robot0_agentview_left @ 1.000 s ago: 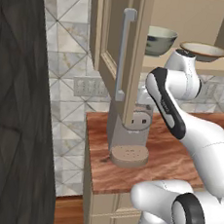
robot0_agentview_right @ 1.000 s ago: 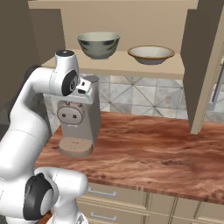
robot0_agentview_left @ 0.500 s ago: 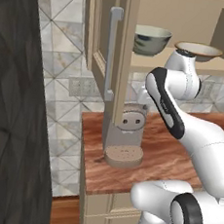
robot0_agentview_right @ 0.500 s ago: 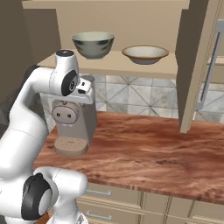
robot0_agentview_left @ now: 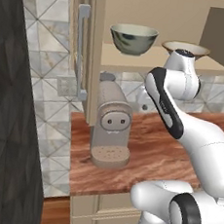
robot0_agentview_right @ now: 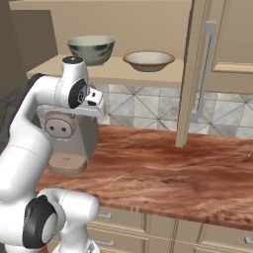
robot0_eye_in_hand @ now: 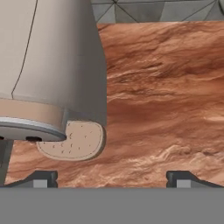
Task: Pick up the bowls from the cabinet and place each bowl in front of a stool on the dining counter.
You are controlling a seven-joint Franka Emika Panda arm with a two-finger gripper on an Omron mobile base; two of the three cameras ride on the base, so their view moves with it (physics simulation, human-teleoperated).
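The cabinet stood open, its door edge-on in the upper left of the left base view, the long grey handle running down its face. In the right base view the door hung in the upper right, with the handle beside it.

Both bowls sat upright on the cabinet shelf, near each other but apart. The deep grey-green bowl was upper centre in the left base view and upper left in the right base view. The shallow cream bowl lay just right of it there; in the left base view it was partly hidden behind the arm.

Below the shelf, a tan coffee machine stood on the reddish-brown wooden surface, left of centre. In the hand view the machine took up the upper left, with the surface spreading to the right.

The gripper pointed down at the surface, a little below the bowls. Its fingers were spread wide at the bottom of the hand view, released, with nothing between them.
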